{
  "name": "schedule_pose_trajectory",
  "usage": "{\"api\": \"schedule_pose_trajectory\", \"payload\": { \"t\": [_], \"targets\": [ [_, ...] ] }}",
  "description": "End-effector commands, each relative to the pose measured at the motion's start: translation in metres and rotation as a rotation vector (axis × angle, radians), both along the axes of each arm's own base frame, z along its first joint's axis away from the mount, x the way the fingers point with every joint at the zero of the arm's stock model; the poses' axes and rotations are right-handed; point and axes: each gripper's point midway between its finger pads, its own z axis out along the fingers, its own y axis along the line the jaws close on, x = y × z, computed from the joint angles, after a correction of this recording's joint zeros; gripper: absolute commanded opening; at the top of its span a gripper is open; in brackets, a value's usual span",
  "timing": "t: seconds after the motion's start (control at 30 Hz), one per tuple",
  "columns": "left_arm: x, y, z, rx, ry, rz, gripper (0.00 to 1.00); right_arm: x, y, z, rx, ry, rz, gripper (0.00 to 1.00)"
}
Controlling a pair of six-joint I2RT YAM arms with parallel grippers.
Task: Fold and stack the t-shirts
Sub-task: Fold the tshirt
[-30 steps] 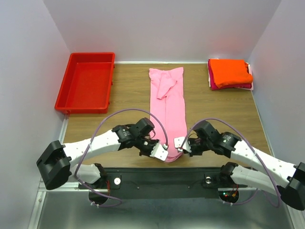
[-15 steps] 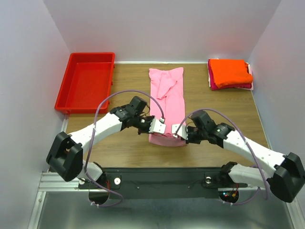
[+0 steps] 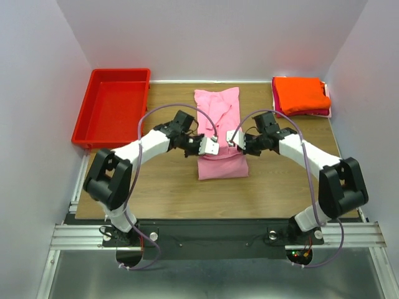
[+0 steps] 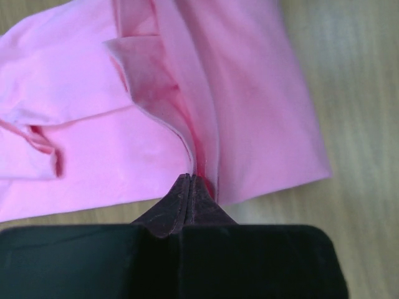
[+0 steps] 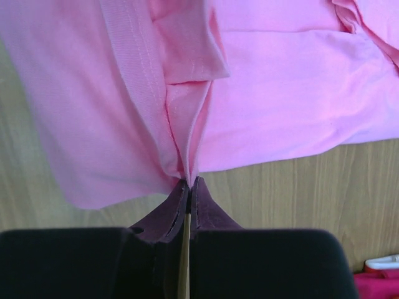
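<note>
The light pink t-shirt [image 3: 219, 134] lies in the middle of the table, its near end lifted and folded back over the rest. My left gripper [image 3: 210, 147] is shut on its left hem edge, and the left wrist view shows the cloth [image 4: 187, 93] pinched at the tips [image 4: 189, 179]. My right gripper [image 3: 231, 139] is shut on the right hem edge, with the cloth [image 5: 187, 106] pinched at the tips [image 5: 189, 181]. The folded bright orange t-shirt [image 3: 301, 93] lies on a darker pink-red one [image 3: 279, 113] at the back right.
A red plastic tray [image 3: 115, 107] stands at the back left. White walls close in the table on three sides. The wooden table [image 3: 162, 187] shows bare wood in front of the shirt.
Both grippers have carried the shirt's near hem from the table's front edge toward the back, folding the lower half over the upper. The shirt now looks about three-quarters as long.
</note>
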Motion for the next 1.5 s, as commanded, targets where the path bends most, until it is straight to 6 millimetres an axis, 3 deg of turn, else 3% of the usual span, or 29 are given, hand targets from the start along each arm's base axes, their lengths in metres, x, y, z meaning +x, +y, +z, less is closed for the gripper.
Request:
{"api": "schedule_pose_trajectory", "payload": {
  "t": [0.0,0.03,0.07,0.13,0.17,0.33,0.5,0.57,0.6,0.67,0.7,0.87,0.93,0.97,1.0,1.07,1.1,1.13,1.2,1.27,1.3,1.33,1.37,1.47],
  "targets": [
    [0.053,-0.010,0.025,-0.056,-0.067,0.025,0.00,0.036,0.009,0.022,0.058,-0.089,0.059,0.01],
    [0.057,-0.009,0.025,-0.049,-0.054,0.029,0.00,0.045,0.005,0.016,0.055,-0.070,0.040,0.01],
    [0.068,-0.013,0.035,-0.064,-0.069,0.029,0.00,0.057,0.006,0.024,0.069,-0.089,0.036,0.01],
    [0.079,-0.010,0.024,-0.047,-0.039,0.043,0.00,0.073,0.001,0.018,0.064,-0.083,0.022,0.01],
    [0.085,-0.009,0.024,-0.047,-0.040,0.048,0.00,0.084,0.002,0.025,0.072,-0.106,0.028,0.01],
    [0.118,-0.006,0.017,-0.025,-0.061,0.073,0.00,0.109,-0.001,0.018,0.074,-0.111,0.031,0.01],
    [0.148,-0.009,0.006,-0.017,-0.058,0.129,0.06,0.125,-0.011,-0.006,0.038,-0.074,-0.006,0.01],
    [0.158,-0.011,0.007,-0.031,-0.055,0.169,0.18,0.136,-0.015,-0.007,0.021,-0.080,-0.038,0.08],
    [0.164,-0.012,0.006,-0.029,-0.055,0.182,0.20,0.140,-0.015,-0.012,0.021,-0.061,-0.063,0.27],
    [0.165,-0.012,0.003,-0.027,-0.024,0.213,0.29,0.154,-0.016,-0.002,0.032,-0.082,-0.094,0.47],
    [0.166,-0.009,0.003,-0.024,-0.015,0.231,0.33,0.158,-0.016,-0.004,0.047,-0.062,-0.126,0.65],
    [0.169,0.010,0.016,-0.063,0.021,0.338,0.47,0.174,-0.020,0.033,0.101,-0.102,-0.204,0.67],
    [0.164,0.021,0.032,-0.110,0.024,0.381,0.47,0.164,-0.023,0.037,0.120,-0.087,-0.213,0.66],
    [0.160,0.023,0.037,-0.122,0.023,0.385,0.47,0.155,-0.021,0.056,0.145,-0.111,-0.204,0.64],
    [0.146,0.026,0.043,-0.136,0.026,0.373,0.47,0.139,-0.022,0.046,0.146,-0.075,-0.197,0.63],
    [0.130,0.028,0.048,-0.150,0.022,0.345,0.47,0.113,-0.021,0.047,0.157,-0.064,-0.155,0.56],
    [0.112,0.029,0.048,-0.161,0.042,0.320,0.47,0.099,-0.018,0.065,0.177,-0.107,-0.098,0.50],
    [0.103,0.029,0.048,-0.165,0.054,0.307,0.46,0.075,-0.016,0.043,0.163,-0.057,-0.074,0.47],
    [0.075,0.025,0.037,-0.140,0.081,0.274,0.46,0.050,-0.013,0.043,0.145,-0.069,-0.034,0.45],
    [0.056,0.021,0.028,-0.116,0.088,0.244,0.46,0.020,-0.005,0.020,0.121,-0.020,0.012,0.45],
    [0.038,0.019,0.012,-0.092,0.118,0.227,0.46,0.012,-0.004,0.014,0.103,-0.017,0.030,0.45],
    [0.030,0.016,0.013,-0.093,0.110,0.220,0.46,0.005,-0.001,0.012,0.089,-0.022,0.044,0.45],
    [0.019,0.013,0.002,-0.076,0.120,0.216,0.46,-0.007,0.003,0.001,0.064,0.002,0.060,0.45],
    [0.007,0.007,-0.007,-0.064,0.115,0.208,0.47,-0.020,0.007,-0.016,0.044,0.049,0.060,0.45]
  ]
}}
